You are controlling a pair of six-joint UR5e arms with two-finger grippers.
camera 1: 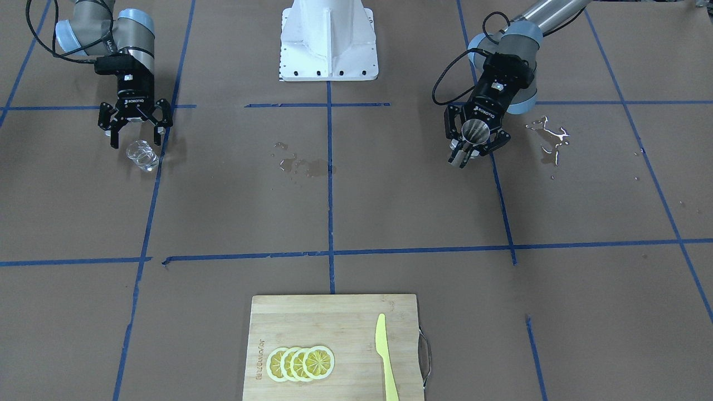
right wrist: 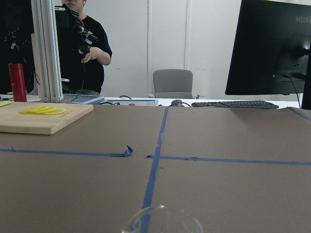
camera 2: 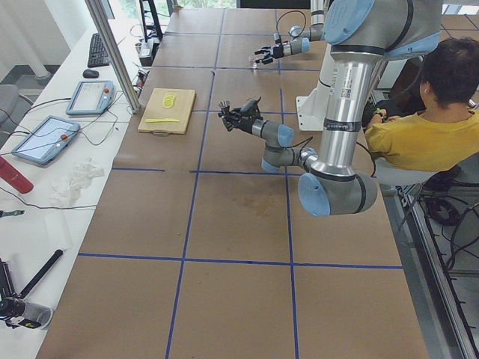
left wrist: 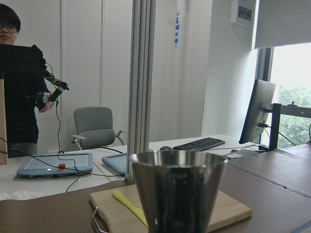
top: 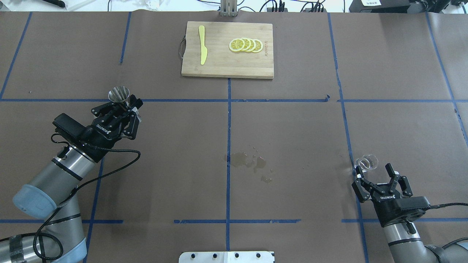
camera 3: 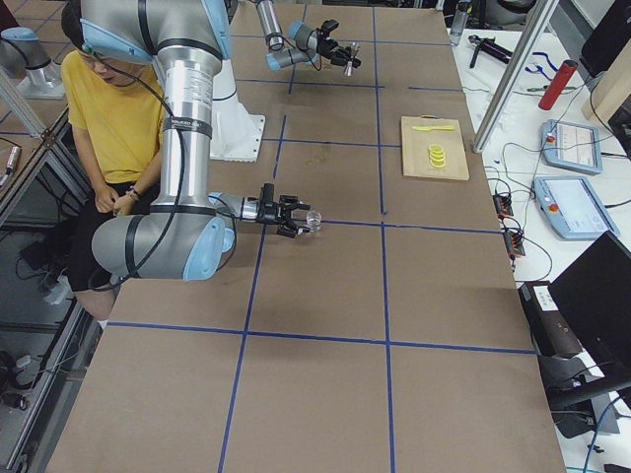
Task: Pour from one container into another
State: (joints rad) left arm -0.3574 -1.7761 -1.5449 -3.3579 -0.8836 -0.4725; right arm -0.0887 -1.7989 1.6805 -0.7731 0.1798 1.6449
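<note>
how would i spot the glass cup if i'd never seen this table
Start at the brown table with blue tape lines and find the right gripper, open. The glass cup stands just ahead of its fingers: small, clear and round, unlike the shiny steel measuring cup in the left gripper.

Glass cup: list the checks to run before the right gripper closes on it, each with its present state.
1. Right gripper open: ok.
2. Glass cup upright on the table: ok.
3. Cup between the right fingers: not ok; it stands just beyond the fingertips.
4. Left gripper shut on the jigger, mouth up: ok.
5. Liquid in the cup: cannot tell.
6. Table dry: not ok; a puddle lies at centre.
</note>
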